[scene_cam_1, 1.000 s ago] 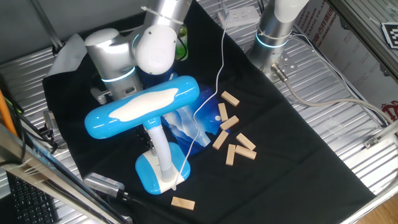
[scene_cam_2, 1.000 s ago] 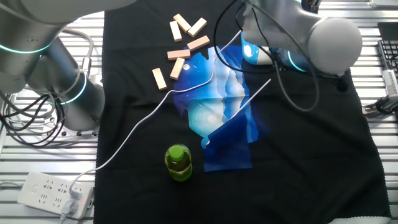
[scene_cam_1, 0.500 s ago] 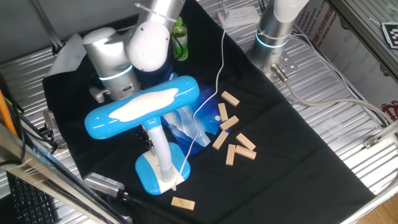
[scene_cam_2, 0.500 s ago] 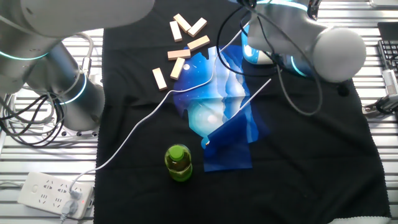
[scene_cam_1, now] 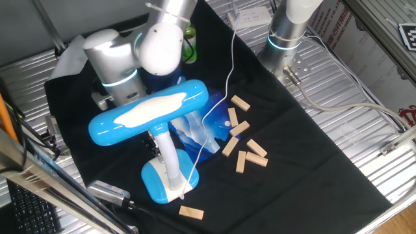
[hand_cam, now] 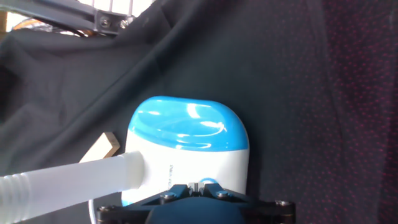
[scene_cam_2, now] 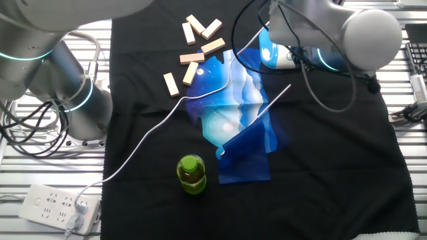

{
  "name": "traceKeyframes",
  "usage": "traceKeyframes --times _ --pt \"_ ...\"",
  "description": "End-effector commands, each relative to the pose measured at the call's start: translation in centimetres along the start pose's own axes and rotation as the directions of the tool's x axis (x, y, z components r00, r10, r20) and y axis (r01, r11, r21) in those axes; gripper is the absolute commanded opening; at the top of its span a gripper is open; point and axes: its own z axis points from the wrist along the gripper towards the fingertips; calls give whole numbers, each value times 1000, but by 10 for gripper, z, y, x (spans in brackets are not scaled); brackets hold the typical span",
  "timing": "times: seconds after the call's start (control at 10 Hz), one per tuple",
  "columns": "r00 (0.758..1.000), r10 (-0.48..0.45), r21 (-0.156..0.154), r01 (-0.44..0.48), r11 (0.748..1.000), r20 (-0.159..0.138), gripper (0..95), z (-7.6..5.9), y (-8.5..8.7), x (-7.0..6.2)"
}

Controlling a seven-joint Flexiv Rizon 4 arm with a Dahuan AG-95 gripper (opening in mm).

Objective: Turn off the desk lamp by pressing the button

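- Here, the desk lamp [scene_cam_1: 153, 130] stands on the black cloth [scene_cam_1: 312, 156], toward the 8 o'clock part of it in one fixed view; its long oval head [scene_cam_1: 149, 112] is tilted and hangs over the white neck [scene_cam_1: 166, 156] and the rounded base [scene_cam_1: 159, 181].
- The head's white panel looks bright, so I judge the lamp not yet off; hard to be sure under this room light.
- In the hand view the base [hand_cam: 186, 152] fills the middle, blue cap toward 12 o'clock, white part toward 6 o'clock, the neck [hand_cam: 68, 180] leaving at 8 o'clock.
- The gripper [hand_cam: 196, 190] sits at 6 o'clock in that view, right over the white end of the base; probably lined up there because the button lies on that end. The button itself is partly hidden under the hand.
- Fingertips pressed together: cannot tell whether they touch the base.
- The arm [scene_cam_1: 159, 45] reaches in behind the head at 11 o'clock in one fixed view, likely to clear the overhanging head.
- The white cord [scene_cam_1: 224, 84] trails away toward 1 o'clock, clear of the hand.
- Wooden blocks [scene_cam_1: 244, 140] lie scattered at 3 o'clock of the lamp, a green bottle [scene_cam_2: 191, 175] well apart, a blue printed sheet [scene_cam_2: 233, 120] between.
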Motion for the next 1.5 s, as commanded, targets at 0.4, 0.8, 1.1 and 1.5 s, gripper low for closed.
traceKeyframes --times 0.4,0.8,1.1,1.5 --pt "998 -45 133 49 990 -34 0 -14 -2 -4" --pt "998 -48 229 54 972 -29 0 -51 -26 -15" --pt "997 -68 299 78 951 -47 0 -86 -60 -19" --pt "989 -116 430 144 891 -91 0 -131 -112 -5"
